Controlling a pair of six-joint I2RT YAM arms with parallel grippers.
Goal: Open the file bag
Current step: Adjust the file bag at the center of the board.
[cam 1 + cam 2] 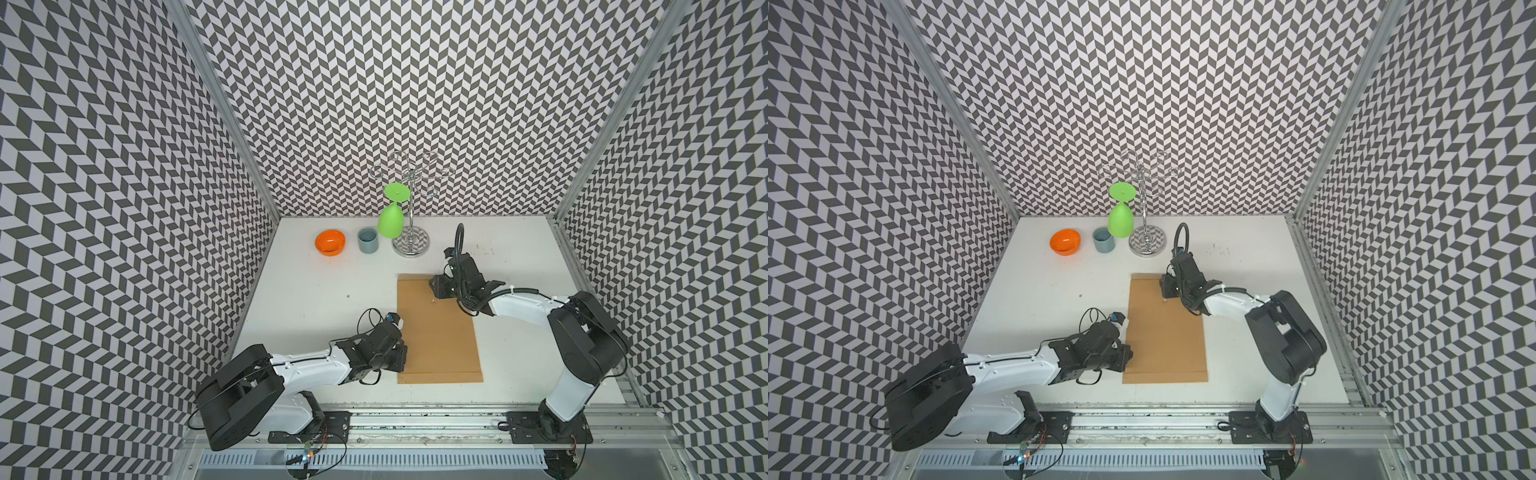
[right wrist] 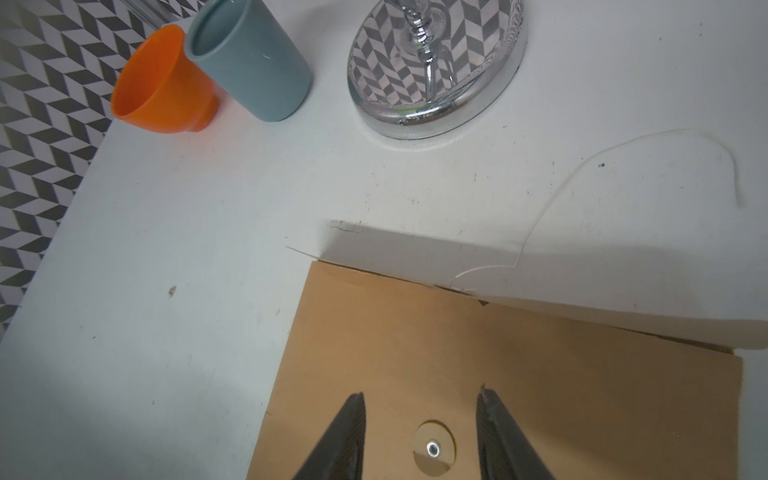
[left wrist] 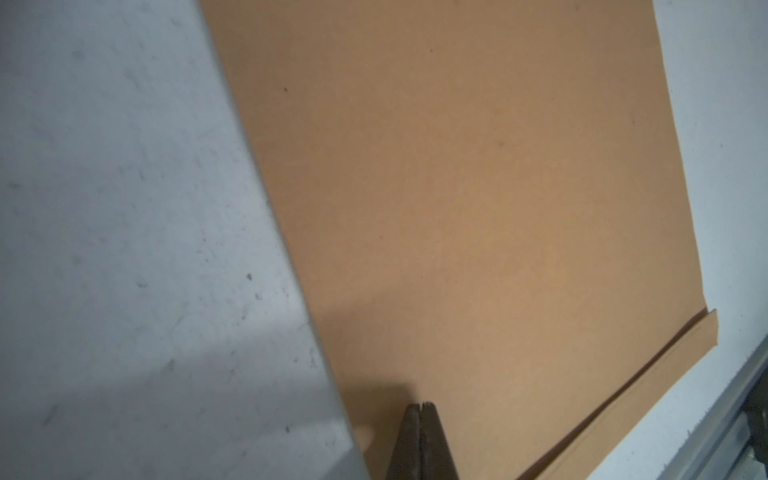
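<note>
The file bag (image 1: pixel 436 328) (image 1: pixel 1165 328) is a flat brown envelope lying on the white table (image 1: pixel 316 299) in both top views. In the right wrist view its end flap (image 2: pixel 540 282) is turned back and shows a pale inner face. A thin pale string (image 2: pixel 681 132) trails from the flap over the table. My right gripper (image 2: pixel 422 392) (image 1: pixel 434 291) hovers open over the bag's far end, one finger on each side of the round button clasp (image 2: pixel 433 449). My left gripper (image 3: pixel 422 405) (image 1: pixel 401 357) is shut, its tips on or just over the bag (image 3: pixel 478 187) near its near left edge.
At the back of the table stand an orange bowl (image 1: pixel 330 242), a blue-grey cup (image 1: pixel 368 240) and a chrome rack (image 1: pixel 410 245) with a green wine glass (image 1: pixel 390 220) hanging upside down. A metal rail (image 1: pixel 415 419) runs along the front edge.
</note>
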